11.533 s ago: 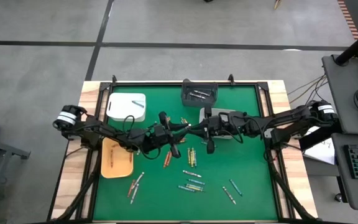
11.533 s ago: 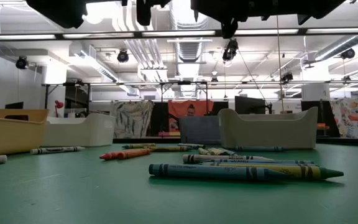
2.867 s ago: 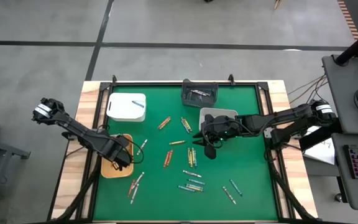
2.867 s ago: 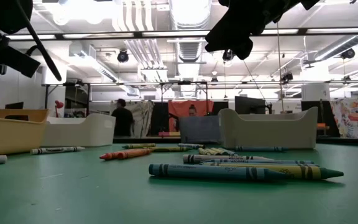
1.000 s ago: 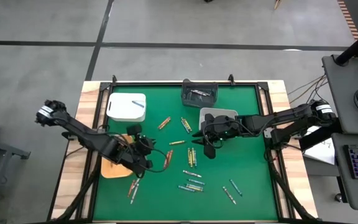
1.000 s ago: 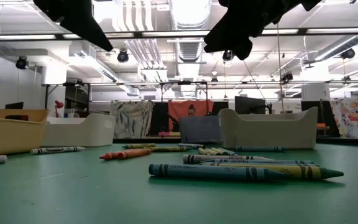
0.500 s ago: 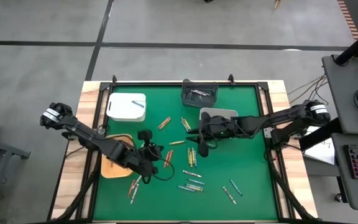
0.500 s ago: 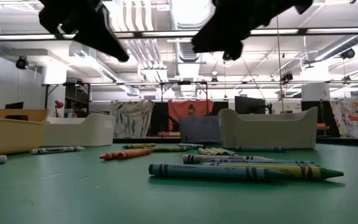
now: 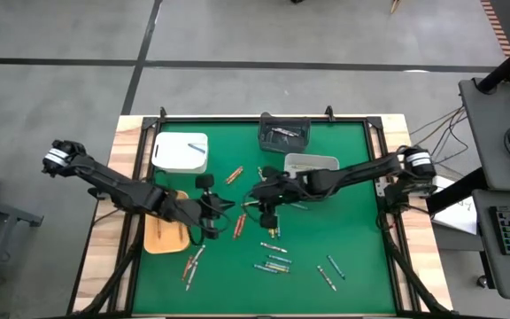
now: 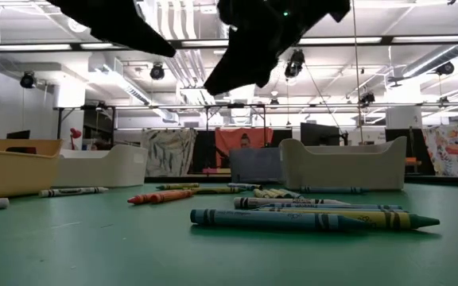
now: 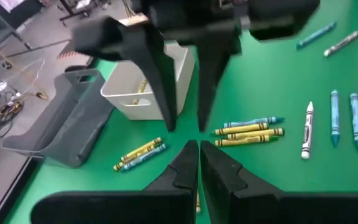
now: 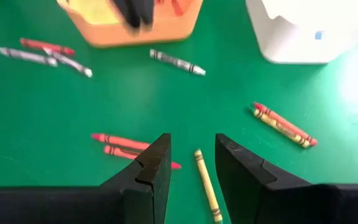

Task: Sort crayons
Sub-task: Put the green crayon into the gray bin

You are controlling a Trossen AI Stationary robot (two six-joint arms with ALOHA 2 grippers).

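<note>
While most of the short wax crayons (image 9: 273, 252) lie loose on the green-covered bench (image 9: 352, 239), only a few look sorted: some sit in the dark grey tray (image 9: 283, 133) by the bench's far edge, and red ones show in the orange tray (image 12: 135, 22) in the right wrist view. By that reckoning the sort is at an early stage.

Near the bench's middle, the left gripper (image 9: 222, 215) hangs with its fingers pressed together, holding nothing visible. Its own camera shows the right gripper (image 9: 268, 211) just ahead of it, fingers parted; the right wrist view shows a loose yellow crayon (image 12: 207, 184) and two red crayons (image 12: 126, 147) beside it. The high and low views both take in the white tray (image 9: 180, 151) and pale grey tray (image 9: 312, 164) together; they and the left wrist view show the blue and yellow crayons (image 10: 312, 218) at the near edge lying flat.
</note>
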